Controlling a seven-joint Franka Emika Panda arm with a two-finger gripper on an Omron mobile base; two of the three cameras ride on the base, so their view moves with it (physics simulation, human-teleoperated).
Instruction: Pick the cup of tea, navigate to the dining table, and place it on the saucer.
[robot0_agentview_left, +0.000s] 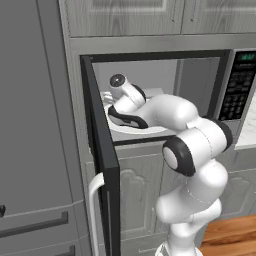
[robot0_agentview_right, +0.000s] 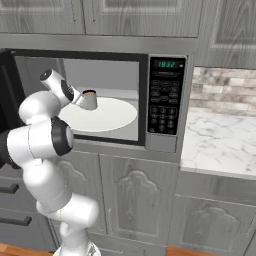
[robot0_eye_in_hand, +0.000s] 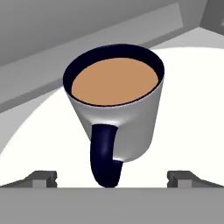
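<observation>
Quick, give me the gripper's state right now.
Gripper: open, holding nothing; its fingertips stand apart either side of the cup of tea handle.

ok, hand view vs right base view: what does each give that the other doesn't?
Hand view alone: the cup's dark handle faces the camera, and the two fingertips sit wide apart either side of it, not touching. The gripper is open.

Right base view alone: the microwave's keypad panel, the marble counter to its right, the cabinets below, and the arm reaching in.

Both: the cup with brown tea, upright on the white microwave plate.
</observation>
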